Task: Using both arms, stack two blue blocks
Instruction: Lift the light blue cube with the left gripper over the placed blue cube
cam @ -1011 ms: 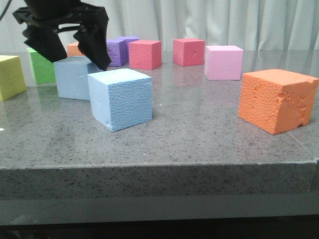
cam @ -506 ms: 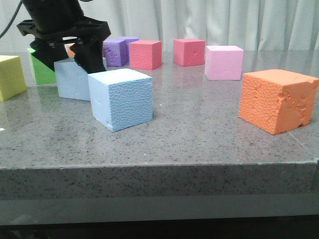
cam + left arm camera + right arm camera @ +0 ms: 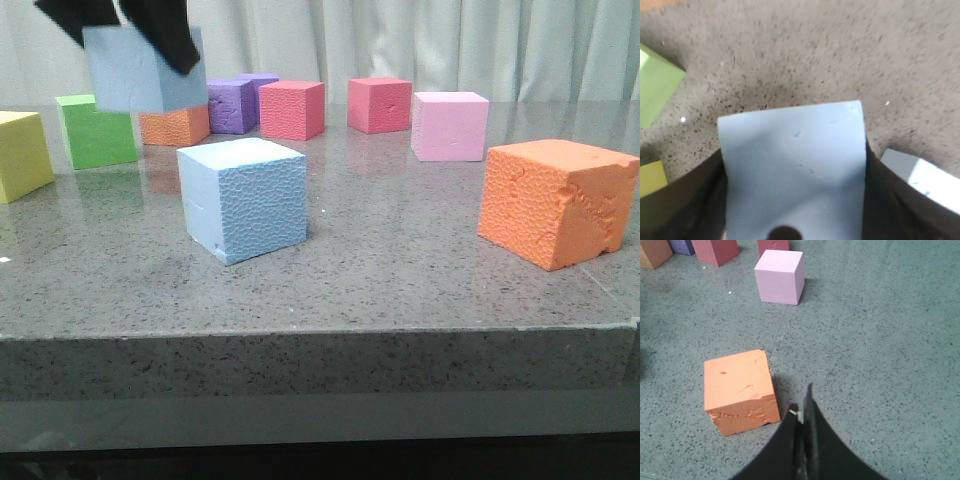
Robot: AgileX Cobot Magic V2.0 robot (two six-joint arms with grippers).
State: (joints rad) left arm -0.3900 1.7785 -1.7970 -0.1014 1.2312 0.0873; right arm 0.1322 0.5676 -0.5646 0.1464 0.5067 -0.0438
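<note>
My left gripper (image 3: pixel 125 30) is shut on the smoother pale blue block (image 3: pixel 140 72) and holds it in the air at the far left, above the table. In the left wrist view that block (image 3: pixel 792 165) fills the space between the dark fingers (image 3: pixel 680 200). The pebbled pale blue block (image 3: pixel 243 198) stands on the table, nearer and to the right of the lifted one; a corner of it shows in the left wrist view (image 3: pixel 922 177). My right gripper (image 3: pixel 802 412) is shut and empty, over bare table beside the big orange block (image 3: pixel 740 390).
A yellow cube (image 3: pixel 22 152), a green cube (image 3: pixel 95 130) and a small orange cube (image 3: pixel 175 125) stand at the left. Purple cubes (image 3: pixel 240 100), two red cubes (image 3: pixel 292 108), a pink cube (image 3: pixel 448 124) stand at the back. The big orange cube (image 3: pixel 555 200) is at the right.
My left gripper closed on the smoother blue block and lifted it off the table, uncovering the small orange and green cubes behind it. The pebbled block has not moved.
</note>
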